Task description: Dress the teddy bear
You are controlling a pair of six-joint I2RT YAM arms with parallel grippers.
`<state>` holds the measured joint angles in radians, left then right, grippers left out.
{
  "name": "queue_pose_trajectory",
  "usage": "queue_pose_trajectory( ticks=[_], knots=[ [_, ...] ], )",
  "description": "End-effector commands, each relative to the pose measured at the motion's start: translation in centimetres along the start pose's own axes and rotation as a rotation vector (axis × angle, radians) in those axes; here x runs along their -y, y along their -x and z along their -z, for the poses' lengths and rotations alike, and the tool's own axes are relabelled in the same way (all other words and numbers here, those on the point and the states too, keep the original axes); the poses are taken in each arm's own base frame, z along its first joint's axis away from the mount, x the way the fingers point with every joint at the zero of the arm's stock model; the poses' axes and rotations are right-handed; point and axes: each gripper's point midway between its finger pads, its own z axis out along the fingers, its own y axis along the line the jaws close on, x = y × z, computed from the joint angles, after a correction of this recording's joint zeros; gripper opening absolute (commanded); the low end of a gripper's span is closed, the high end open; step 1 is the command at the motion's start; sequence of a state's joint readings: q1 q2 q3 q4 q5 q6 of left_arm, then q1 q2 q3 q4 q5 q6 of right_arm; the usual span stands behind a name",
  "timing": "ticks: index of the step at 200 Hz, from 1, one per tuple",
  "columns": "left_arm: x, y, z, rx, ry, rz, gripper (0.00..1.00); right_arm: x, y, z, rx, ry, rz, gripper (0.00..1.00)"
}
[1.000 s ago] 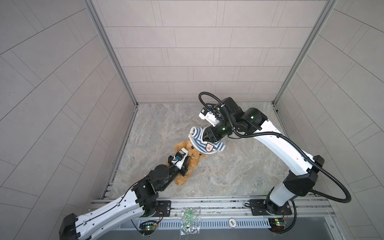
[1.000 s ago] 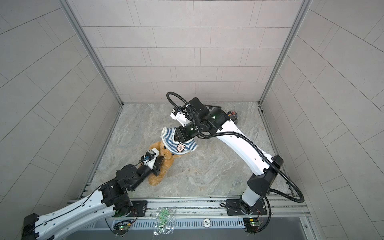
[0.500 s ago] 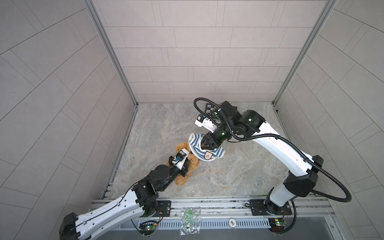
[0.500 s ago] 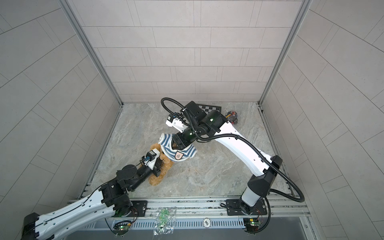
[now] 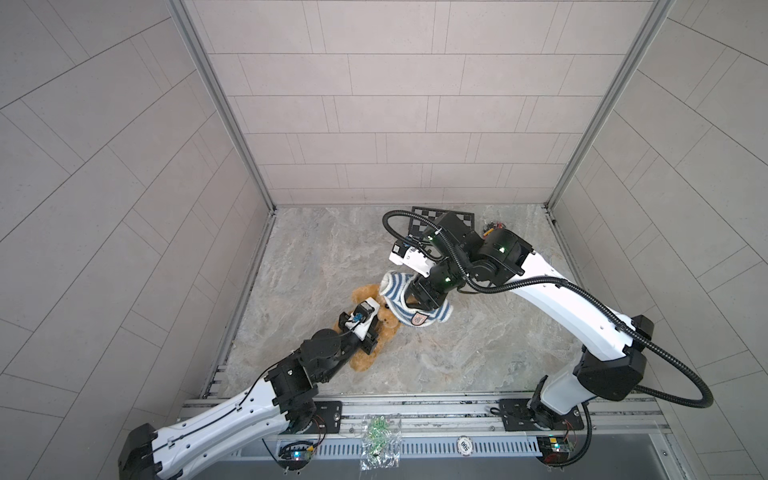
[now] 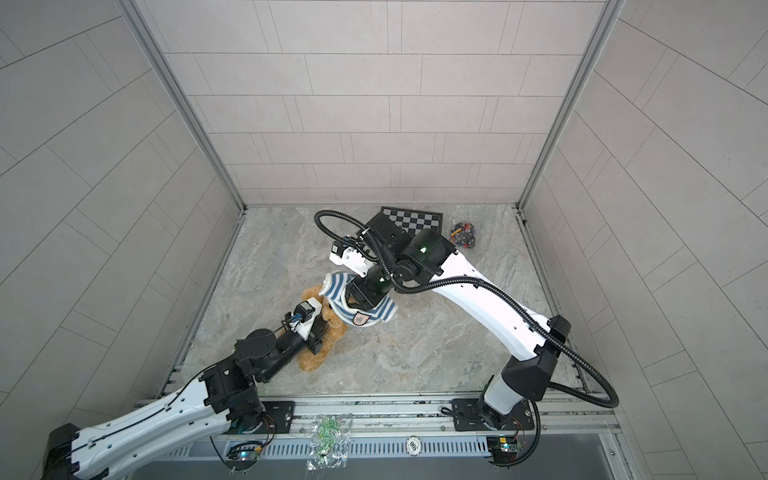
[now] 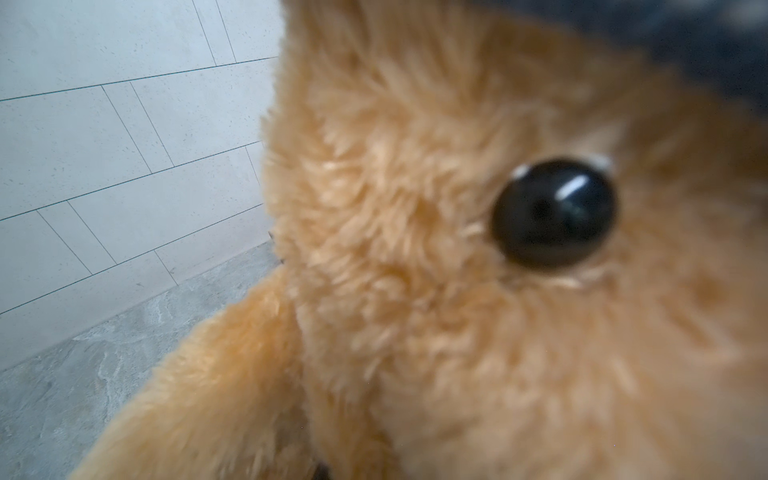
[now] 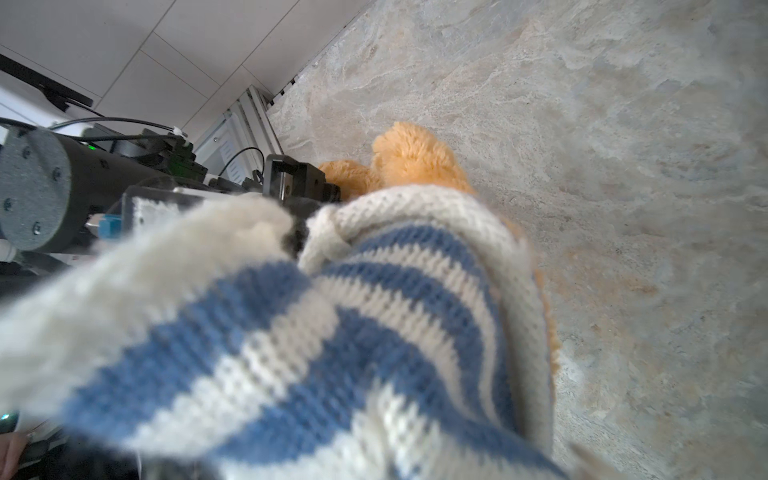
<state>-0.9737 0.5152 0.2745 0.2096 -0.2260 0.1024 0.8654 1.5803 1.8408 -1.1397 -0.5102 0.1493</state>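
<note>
The teddy bear lies on the marble floor left of centre in both top views, golden-brown, with its head toward the back. My left gripper is shut on its body, and fur and one black eye fill the left wrist view. The blue-and-white striped sweater hangs over the bear's head and shoulder, badge facing up. It is draped round my right gripper, whose fingers are hidden inside the knit. In the right wrist view the sweater covers the jaws, and a bear's paw shows beyond it.
A checkerboard lies at the back of the floor, with a small heap of coloured bits to its right. A clear plastic bag sits on the front rail. Tiled walls close in three sides.
My right gripper has carried the sweater forward and down, further over the bear's head. The left gripper and the bear have stayed put.
</note>
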Motion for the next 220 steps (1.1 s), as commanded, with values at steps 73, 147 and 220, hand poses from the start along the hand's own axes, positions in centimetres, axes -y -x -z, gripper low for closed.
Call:
queue_pose_trajectory(
  ticks=[73,147,220],
  knots=[
    [-0.6,4.0,0.6,0.118,0.01,0.059,0.0,-0.9,-1.0,-1.9,-0.053,-0.011,0.07,0.28],
    [-0.3,3.5,0.1,0.086,0.0,0.125,0.05,1.0,-0.1,-1.0,0.047,-0.074,0.068,0.0],
    [0.3,1.0,-2.5,-0.135,-0.074,0.396,0.85,7.0,-0.1,1.2,0.232,-0.211,0.117,0.0]
  ],
)
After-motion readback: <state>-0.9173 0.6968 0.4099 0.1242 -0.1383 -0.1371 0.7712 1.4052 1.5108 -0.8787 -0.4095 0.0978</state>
